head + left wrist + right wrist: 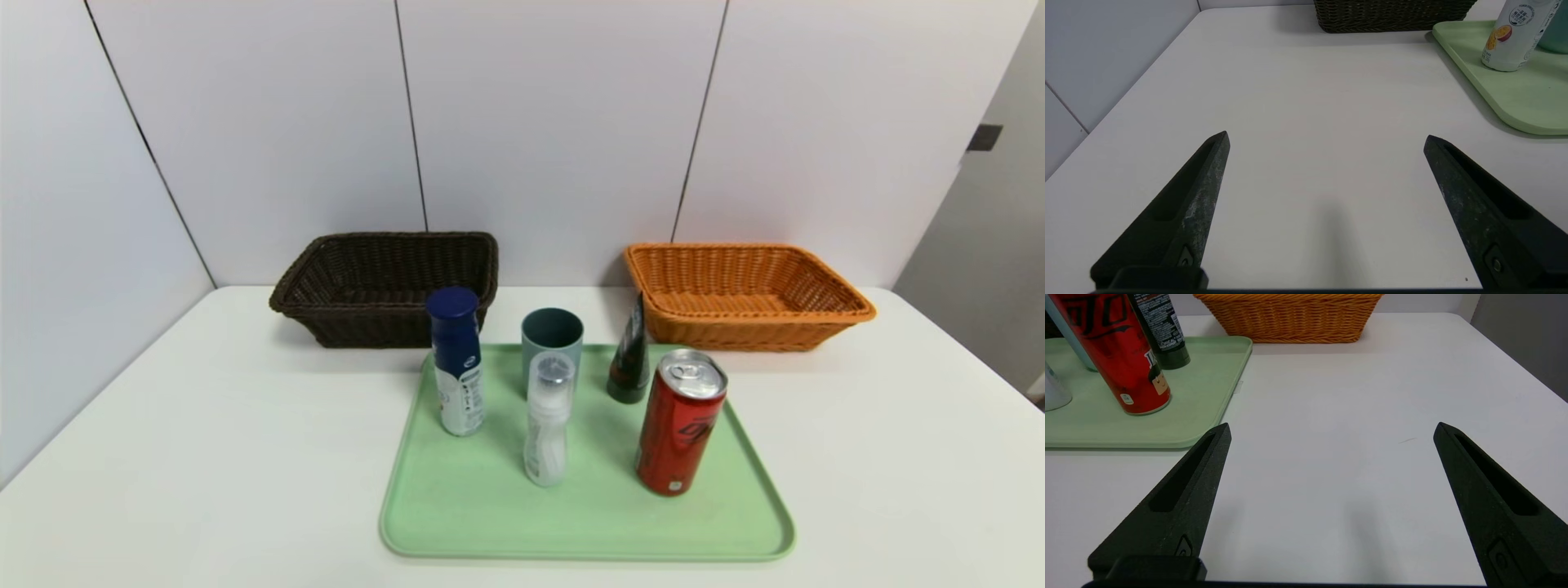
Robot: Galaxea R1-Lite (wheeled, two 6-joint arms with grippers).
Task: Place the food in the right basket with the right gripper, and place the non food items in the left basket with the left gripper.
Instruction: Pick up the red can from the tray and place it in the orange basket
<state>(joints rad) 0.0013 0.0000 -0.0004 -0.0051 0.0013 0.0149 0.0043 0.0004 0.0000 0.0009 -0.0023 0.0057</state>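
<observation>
Beyond both released hands, the bench (204, 457) carried the brown basket (384, 286), orange basket (747, 290) and green tray (588, 523). The right hand (1331, 428) should probably reach left-forward for the upright red can (680, 422), gripping mid-body; the left hand (1327, 136) waited, parked.

Left tool (1327, 136) and right tool (1331, 426) gape wide.

We see woven wicker on the brown basket (384, 286) and orange basket (743, 294) | glossy metal can (680, 425) | matt plastic tray (588, 523), cup (553, 335) | smooth matt table (204, 457) | rough matt black gripper fingers (1188, 212)
</observation>
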